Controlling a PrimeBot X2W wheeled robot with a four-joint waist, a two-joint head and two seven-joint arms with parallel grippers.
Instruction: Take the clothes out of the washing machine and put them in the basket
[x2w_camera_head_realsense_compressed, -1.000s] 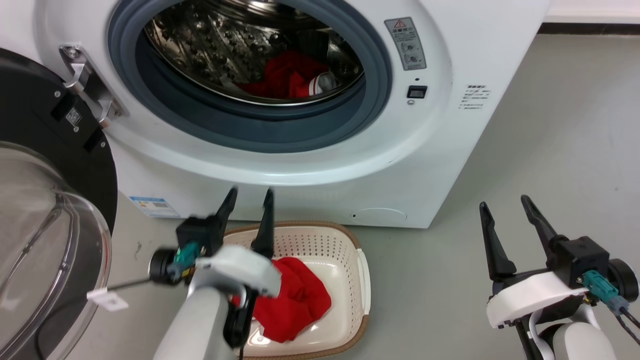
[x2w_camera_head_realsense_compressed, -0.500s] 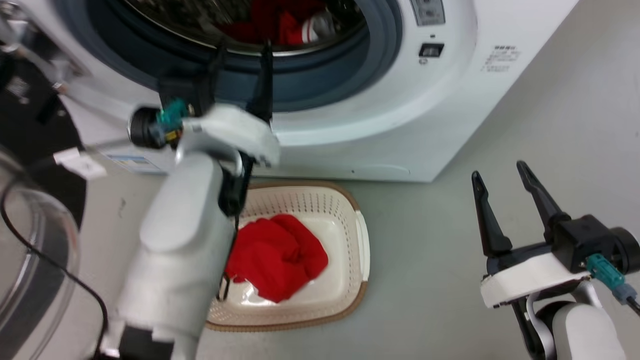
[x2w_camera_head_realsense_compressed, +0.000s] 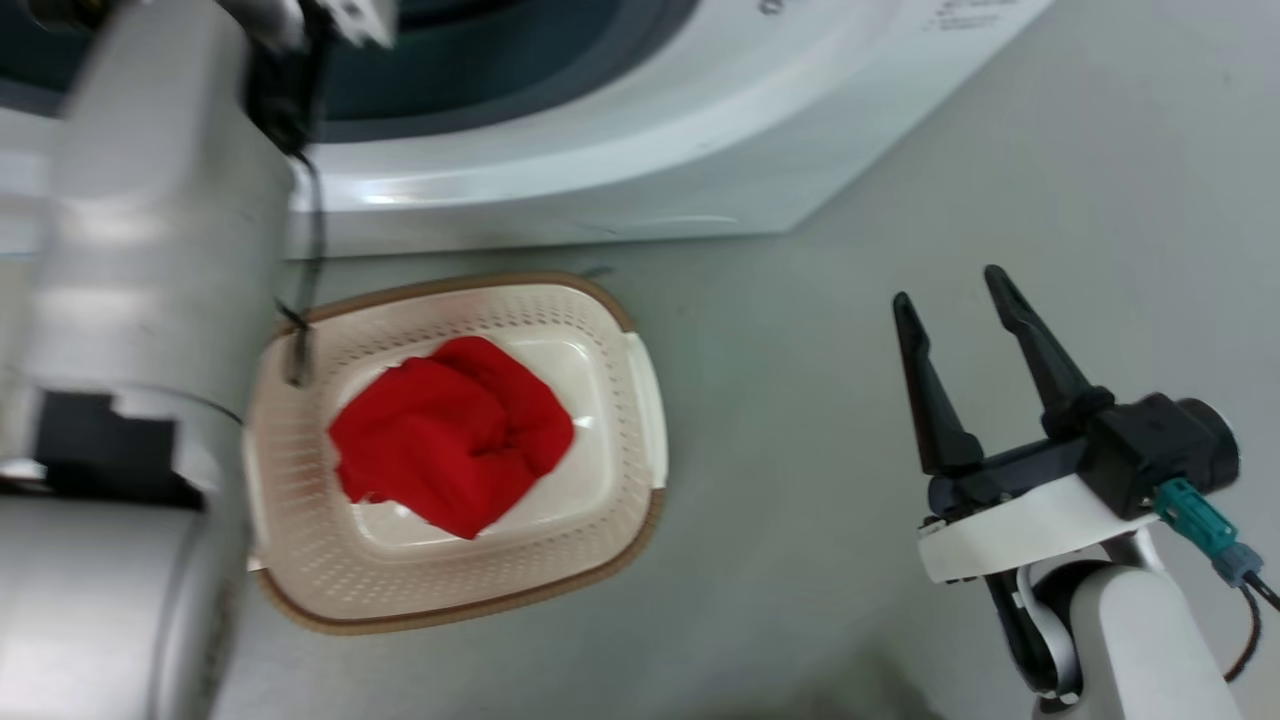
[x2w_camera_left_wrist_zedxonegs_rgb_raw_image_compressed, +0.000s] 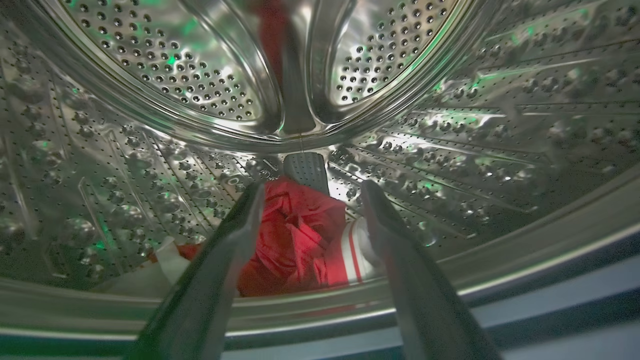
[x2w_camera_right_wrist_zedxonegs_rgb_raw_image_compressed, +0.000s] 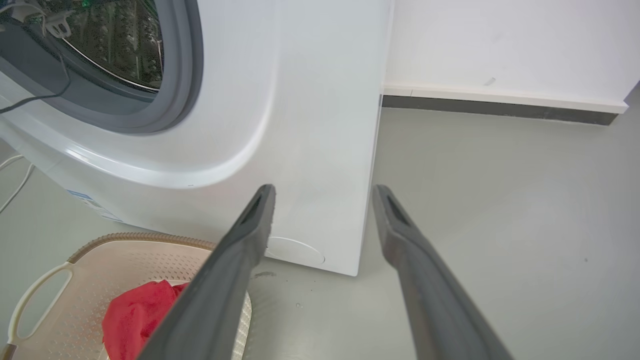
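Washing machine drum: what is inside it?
A red garment with white striped trim lies on the drum floor, ahead of the open left gripper. Its lower part is hidden behind the drum's front lip.

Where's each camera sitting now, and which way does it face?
Head view: on the head, looking down at cream perforated plastic basket holding red cloth; left forearm, open right gripper show.
Left wrist view: at the opening, facing perforated steel drum, red-and-white garment; open left gripper.
Right wrist view: low, facing white washing machine, grey floor; own fingers.
Shared: head and right wrist see the basket.
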